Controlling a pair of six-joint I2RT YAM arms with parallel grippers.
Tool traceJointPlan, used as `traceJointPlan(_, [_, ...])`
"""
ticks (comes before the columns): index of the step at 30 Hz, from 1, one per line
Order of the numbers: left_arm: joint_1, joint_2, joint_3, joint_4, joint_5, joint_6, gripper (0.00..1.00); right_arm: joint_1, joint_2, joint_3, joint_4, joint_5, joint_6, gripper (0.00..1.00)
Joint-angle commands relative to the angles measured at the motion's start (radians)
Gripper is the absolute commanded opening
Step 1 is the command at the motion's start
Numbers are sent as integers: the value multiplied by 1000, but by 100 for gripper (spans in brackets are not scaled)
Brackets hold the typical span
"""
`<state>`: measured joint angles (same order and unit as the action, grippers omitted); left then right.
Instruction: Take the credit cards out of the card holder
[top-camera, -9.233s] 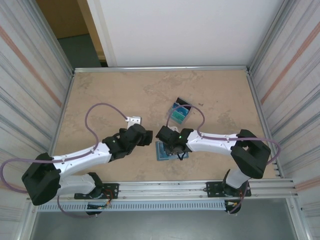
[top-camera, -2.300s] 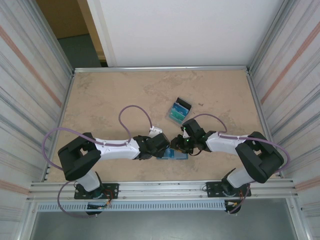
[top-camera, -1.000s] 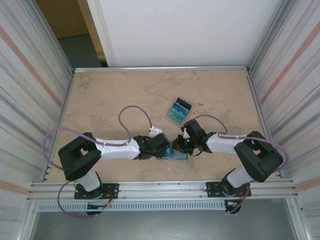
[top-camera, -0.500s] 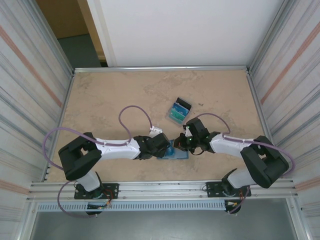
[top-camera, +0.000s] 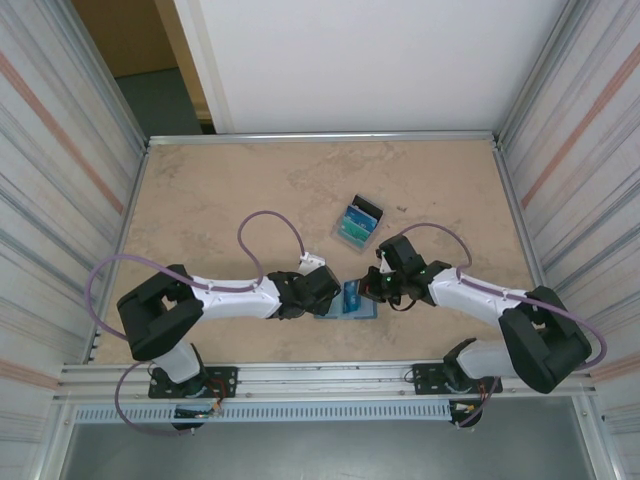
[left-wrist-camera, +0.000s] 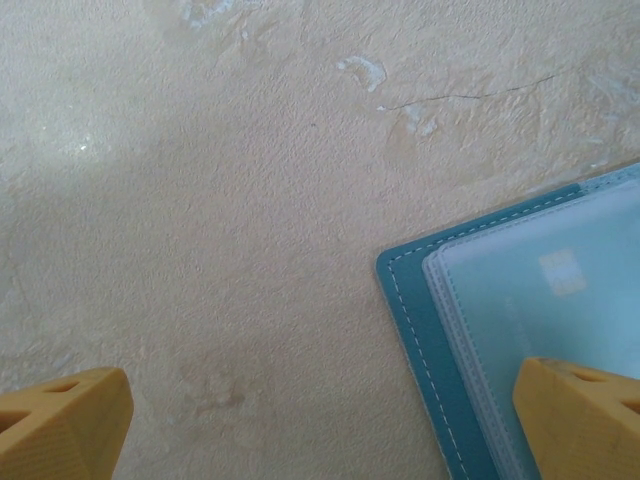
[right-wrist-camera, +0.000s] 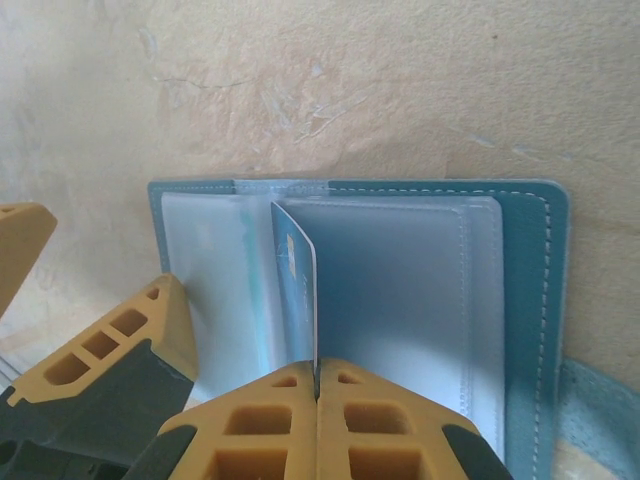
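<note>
Now the right jaws are closed on the near edge of a blue card (right-wrist-camera: 297, 285), which is held upright on edge over the open card holder (right-wrist-camera: 525, 300). The left jaws are spread wide, one fingertip (left-wrist-camera: 585, 410) over the holder's corner. The holder is laid flat on the bench (top-camera: 220, 190), near its front edge, and other cards (top-camera: 356, 226) are stacked farther back.

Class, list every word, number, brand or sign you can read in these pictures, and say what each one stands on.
No text here can be read.
Sleeved card in the card holder: a pale square mark with a faint line under it, too blurred to read.
Held card, pinched upright by the right end effector: faint marks, seen almost edge-on, unreadable.
Loose cards in the top view: too small to tell.
</note>
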<state>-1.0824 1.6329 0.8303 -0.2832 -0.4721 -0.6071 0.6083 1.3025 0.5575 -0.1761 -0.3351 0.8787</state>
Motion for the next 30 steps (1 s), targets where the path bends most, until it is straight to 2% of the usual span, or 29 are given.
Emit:
traceJointPlan(1, [-14,31,-3,-60,14,-4,99,1,-20,28,-94,54,-29,0])
traceJointPlan(14, [-14,33,-2,-56,16,0,99,51,31,72,-89,70,-42,3])
traceJointPlan(25, [-14,32,-2,-49,23,-2,99,95,112,102,-55,65,-29,21])
traceJointPlan(26, [-14,31,-3,-49,23,-4,99,98,117,105,-60,70,-28,21])
traceJointPlan(30, [-14,24,-7,-52,18,-6,99,101,120,109,-68,94,-29,9])
